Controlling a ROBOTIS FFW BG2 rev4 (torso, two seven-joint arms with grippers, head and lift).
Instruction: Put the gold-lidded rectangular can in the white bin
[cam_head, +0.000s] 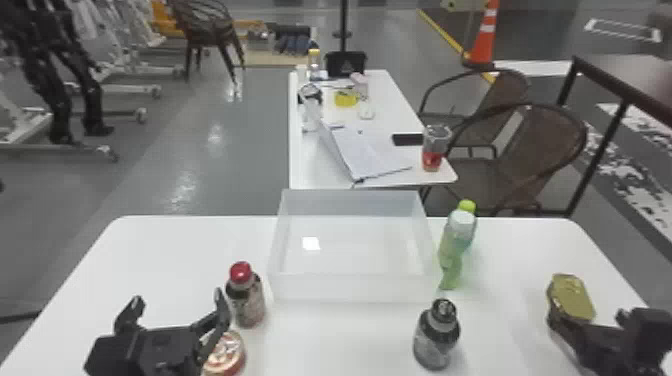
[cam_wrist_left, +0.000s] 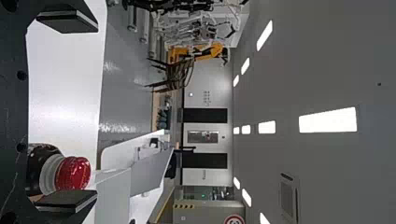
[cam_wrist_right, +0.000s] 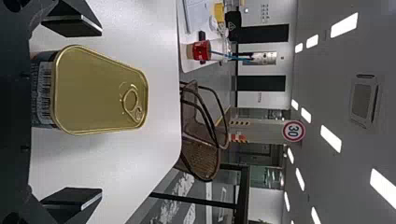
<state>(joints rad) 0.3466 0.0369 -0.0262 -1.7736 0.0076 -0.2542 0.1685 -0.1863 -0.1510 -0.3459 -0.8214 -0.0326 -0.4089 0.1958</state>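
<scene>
Sitting lid-up toward the right of the white surface (cam_head: 165, 250), the gold-lidded can (cam_head: 574, 298) lies between the widely parted fingers of the right hand (cam_head: 589, 320). Over at near left, the left hand (cam_head: 177, 298) has its fingers apart too, beside the red-capped bottle (cam_head: 246, 297). The white bin (cam_head: 352, 287) stands at the far middle, left of the can.

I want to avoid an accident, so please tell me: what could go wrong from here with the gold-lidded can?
The gold-lidded rectangular can is nearer to one finger of the open black right gripper, so closing may push or tip it.
The green-capped plastic bottle is between the can and the white plastic bin; a low carry might knock it.
The black left gripper is near the dark red-capped bottle; a sideways move could topple it.
</scene>
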